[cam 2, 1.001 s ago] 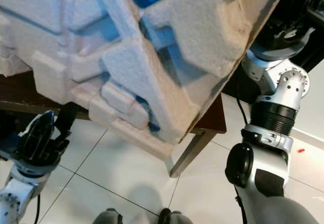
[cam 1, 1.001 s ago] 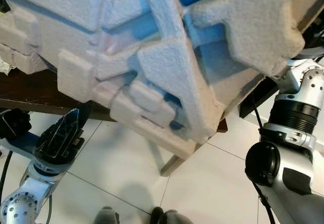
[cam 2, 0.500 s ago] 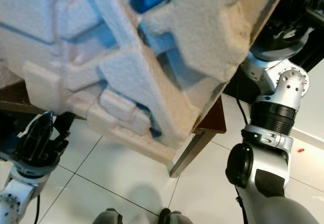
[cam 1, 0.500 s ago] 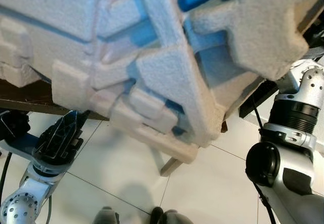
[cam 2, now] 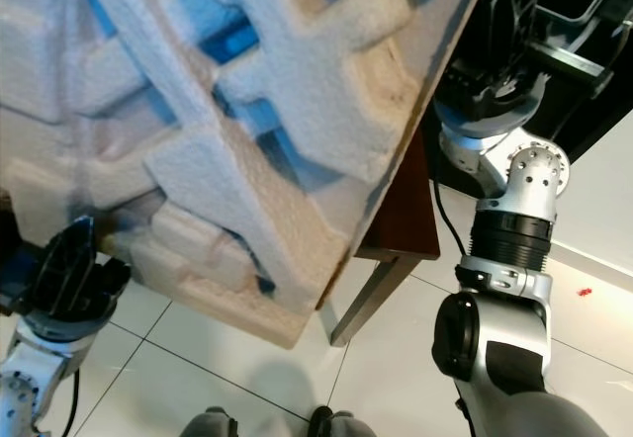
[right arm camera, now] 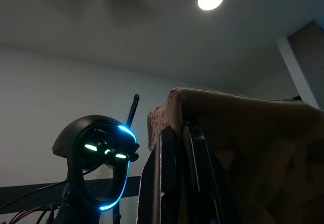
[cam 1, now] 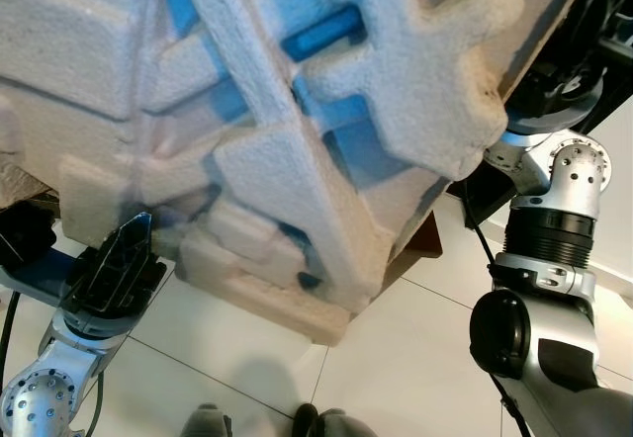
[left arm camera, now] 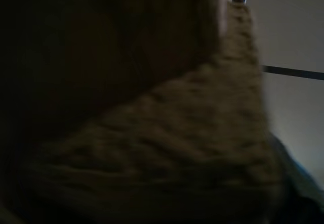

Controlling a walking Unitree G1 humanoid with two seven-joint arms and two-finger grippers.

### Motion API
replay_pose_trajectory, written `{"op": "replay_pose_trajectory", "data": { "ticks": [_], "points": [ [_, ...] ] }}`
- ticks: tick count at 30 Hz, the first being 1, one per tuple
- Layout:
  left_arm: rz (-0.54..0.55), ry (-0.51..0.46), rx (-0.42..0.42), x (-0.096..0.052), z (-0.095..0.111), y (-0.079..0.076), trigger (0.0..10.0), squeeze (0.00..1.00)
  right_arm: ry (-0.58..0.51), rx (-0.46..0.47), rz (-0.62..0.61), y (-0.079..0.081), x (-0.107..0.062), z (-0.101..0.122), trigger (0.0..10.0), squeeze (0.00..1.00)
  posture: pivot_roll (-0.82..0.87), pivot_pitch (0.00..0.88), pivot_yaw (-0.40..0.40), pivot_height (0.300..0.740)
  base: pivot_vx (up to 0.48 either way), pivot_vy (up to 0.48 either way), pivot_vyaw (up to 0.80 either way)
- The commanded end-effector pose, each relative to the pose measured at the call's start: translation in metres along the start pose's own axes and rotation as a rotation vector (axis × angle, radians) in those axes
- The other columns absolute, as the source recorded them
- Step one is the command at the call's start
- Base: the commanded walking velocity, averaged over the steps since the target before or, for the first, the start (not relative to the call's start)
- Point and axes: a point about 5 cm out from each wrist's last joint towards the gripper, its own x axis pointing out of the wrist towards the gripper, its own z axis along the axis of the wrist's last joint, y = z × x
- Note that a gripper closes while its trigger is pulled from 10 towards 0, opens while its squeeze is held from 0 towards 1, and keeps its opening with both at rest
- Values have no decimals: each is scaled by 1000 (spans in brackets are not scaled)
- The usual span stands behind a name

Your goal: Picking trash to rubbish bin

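A big white styrofoam packing block (cam 1: pixel 297 111) with blue-shaded recesses hangs close in front of my head, tilted, with its lowest corner (cam 2: pixel 282 328) above the floor. In the right wrist view my right gripper (right arm camera: pixel 177 153) is shut on the block's upper edge (right arm camera: pixel 223 107); in the eye views the raised right arm (cam 1: pixel 554 219) reaches up beside the block's right edge. My left gripper (cam 1: pixel 127 249) sits low at the left, its black fingers (cam 1: pixel 134 229) pointing up against the block's underside. The left wrist view is dark, with rough foam (left arm camera: pixel 177 148) right in front of the lens.
A dark wooden table (cam 2: pixel 401 219) with a slanted leg (cam 2: pixel 368 304) stands behind the block. Under it lies white tiled floor (cam 1: pixel 406 368), with my feet (cam 1: pixel 316 422) at the lower edge. Dark furniture (cam 2: pixel 564 22) stands at the far right.
The block has swung left and nearer, covering more of the table. My right arm has moved with it. The left gripper has stayed low, now close under the block.
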Motion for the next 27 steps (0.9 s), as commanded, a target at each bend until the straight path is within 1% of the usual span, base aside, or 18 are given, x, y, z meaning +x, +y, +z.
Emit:
{"op": "replay_pose_trajectory", "data": {
  "ticks": [1,8,12,14,15,17,20,21,26,27],
  "points": [
    [-42,21,-16,3,-1,-7,0,0,7,-22,5,3,0,1,0,0,228,134,-149,740,0,0,0],
    [-37,14,-12,3,-1,-7,0,0,3,-43,6,4,1,4,0,0,228,135,-148,740,0,0,0],
    [-29,5,-3,1,0,-7,0,0,-15,-92,-12,4,-1,7,0,0,231,133,-148,740,0,0,0],
    [-30,4,-2,2,0,-7,0,0,-19,-134,-27,1,-1,5,0,0,232,132,-146,740,0,0,0],
    [-30,3,0,2,0,-7,0,0,-16,-190,-64,-4,-2,3,10000,0,232,133,-146,740,0,0,0],
    [-30,2,1,3,0,-6,0,0,-8,-257,-108,-9,-3,0,10000,0,232,132,-146,740,0,0,0],
    [-30,2,4,3,0,-7,0,0,-6,-266,-126,-13,-4,-3,10000,0,233,131,-145,740,0,0,0],
    [-30,2,6,3,1,-6,0,0,-6,-262,-144,-14,-6,-4,10000,1000,233,131,-145,740,0,0,0],
    [-31,0,12,5,1,-7,0,0,-6,-255,-186,-16,-13,-7,10000,1000,236,129,-145,740,0,0,0],
    [-33,-2,16,6,2,-7,0,0,-19,-254,-207,-17,-17,-8,10000,1000,237,129,-143,740,0,0,0]
  ]
}}
